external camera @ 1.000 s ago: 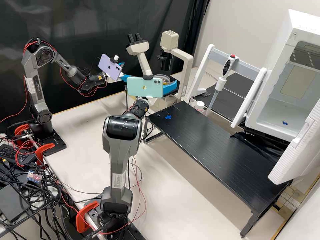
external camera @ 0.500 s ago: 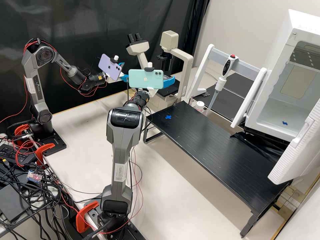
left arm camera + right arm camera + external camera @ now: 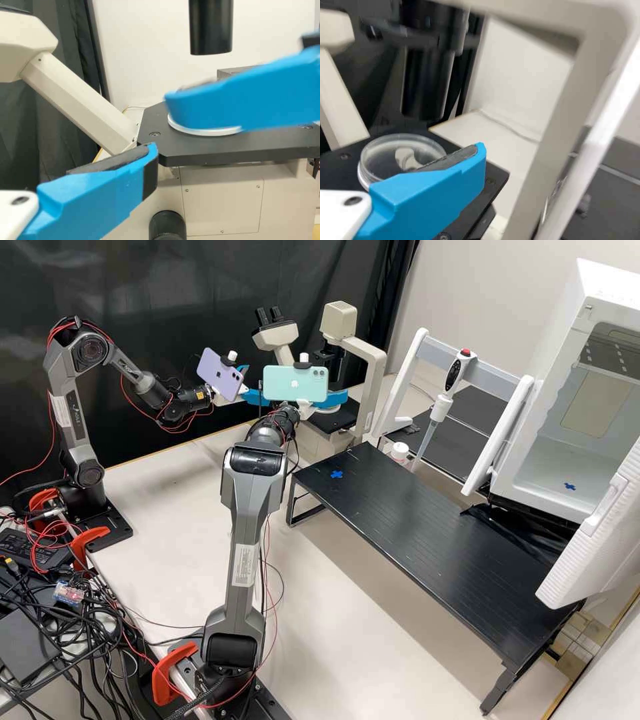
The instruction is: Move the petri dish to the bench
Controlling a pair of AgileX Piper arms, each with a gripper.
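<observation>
The right gripper has just shifted across the stage of the microscope, fingers wide, close by the petri dish sitting on that stage; I'd call it lining up, the carry not begun. Beside the microscope, the left gripper is spread too.

In the high view, looks forward and down at a middling slant from well off, taking in bench, microscope and incubator. In the left wrist view, looks nearly level across the stage from close by. In the right wrist view, looks down more steeply, also close. Shares stage and barrel between both wrist views.
</observation>
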